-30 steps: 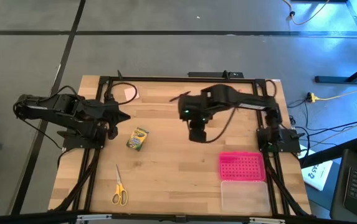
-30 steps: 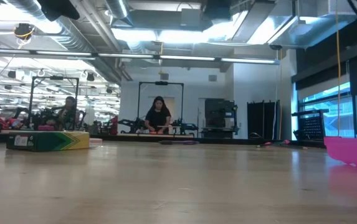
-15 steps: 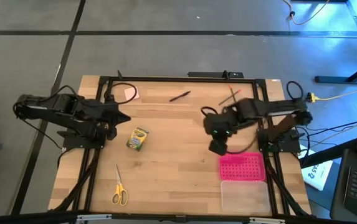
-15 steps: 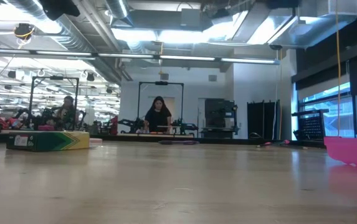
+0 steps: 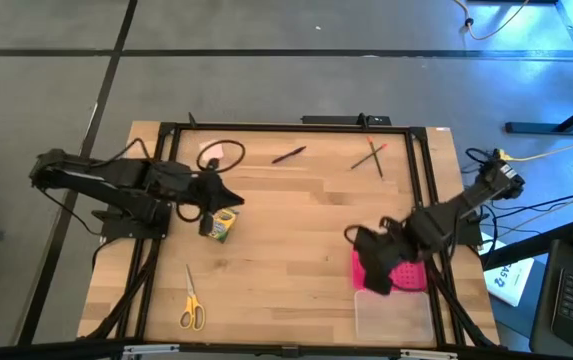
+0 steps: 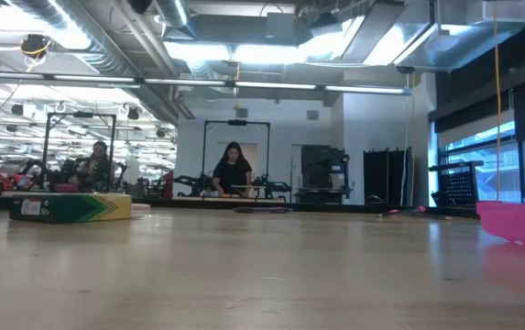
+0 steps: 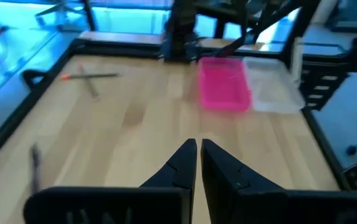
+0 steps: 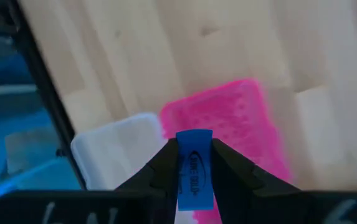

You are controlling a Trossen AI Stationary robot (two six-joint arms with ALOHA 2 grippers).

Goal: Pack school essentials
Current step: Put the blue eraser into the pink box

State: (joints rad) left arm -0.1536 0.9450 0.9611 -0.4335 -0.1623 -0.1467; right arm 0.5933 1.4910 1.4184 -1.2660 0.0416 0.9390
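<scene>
My right gripper [image 5: 372, 277] hovers over the pink perforated lid [image 5: 406, 273] and is shut on a small blue eraser [image 8: 194, 177]. The clear case [image 5: 394, 316] lies just nearer than the lid. My left gripper [image 5: 229, 199] is shut and empty, raised above the green-yellow crayon box [image 5: 222, 227]. The box lies flat on the table. Yellow-handled scissors [image 5: 191, 306] lie near the front left. A dark pen [image 5: 288, 155] and crossed pencils [image 5: 371, 155] lie at the far side. A pink sticky pad [image 5: 209, 151] sits far left under a cable. My right gripper pinches the blue eraser by its two long edges [image 8: 182, 163] between its two fingers. The eraser's printed face shows in the wrist view. The fingers point down from above. The eraser is lifted clear, above the pink lid [image 8: 240, 134].
A black metal frame [image 5: 296, 127] runs around the table's far edge and down both sides. Bare wood lies across the middle [image 5: 296, 250]. In the low view the crayon box [image 6: 70, 206] and the pink lid [image 6: 519, 221] show, and people stand in the room far behind.
My right gripper has swung from the table's middle toward its right and near edges, sinking and rolling, and now hangs over the pink lid. My left gripper has reached toward the table's right, over the crayon box. Both grippers' fingers keep the same gap.
</scene>
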